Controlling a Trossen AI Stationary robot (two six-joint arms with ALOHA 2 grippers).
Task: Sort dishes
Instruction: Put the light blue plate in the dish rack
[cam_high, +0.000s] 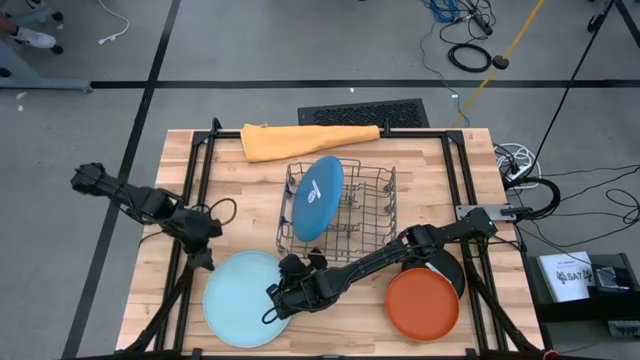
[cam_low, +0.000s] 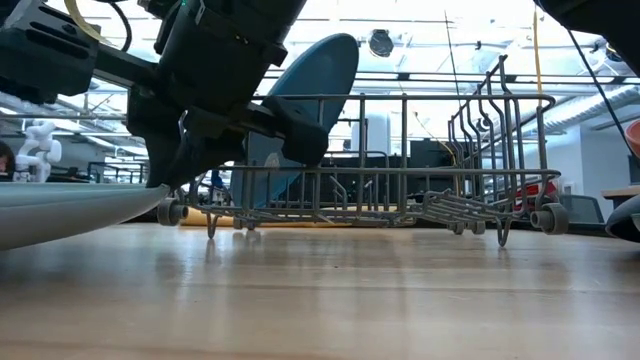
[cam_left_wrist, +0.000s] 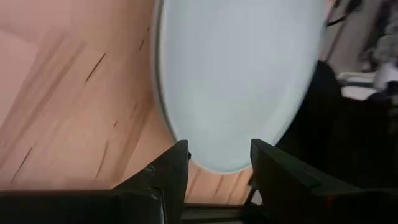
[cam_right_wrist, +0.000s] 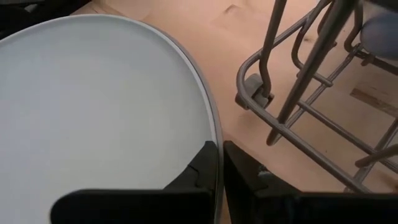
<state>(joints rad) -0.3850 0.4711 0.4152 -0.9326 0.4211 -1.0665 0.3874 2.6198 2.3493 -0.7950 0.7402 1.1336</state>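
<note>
The large light blue plate (cam_high: 240, 300) lies near the table's front edge, left of centre. My right gripper (cam_right_wrist: 219, 149) reaches across from the right and is shut on its right rim. My left gripper (cam_left_wrist: 217, 152) hovers open at the plate's far-left edge (cam_high: 210, 265), and the rim shows beyond the gap between its fingers, untouched as far as I can see. A blue plate (cam_high: 318, 197) stands on edge in the wire rack (cam_high: 375, 205). An orange plate (cam_high: 423, 304) lies at the front right, partly over a black one (cam_high: 448, 268). My right gripper pinches the light blue plate's rim (cam_right_wrist: 213, 134) between its two fingers, on the side facing the rack. The fingers (cam_right_wrist: 202, 171) slant down at it from the table's right. In the low view the held edge (cam_low: 140, 205) stands a little off the wood, so the plate tilts.
A folded orange cloth (cam_high: 305, 140) lies behind the rack at the far edge. The rack's near corner (cam_right_wrist: 252, 87) stands close beside my right gripper. Bare wood (cam_high: 350, 330) lies between the light blue plate and the orange plate.
</note>
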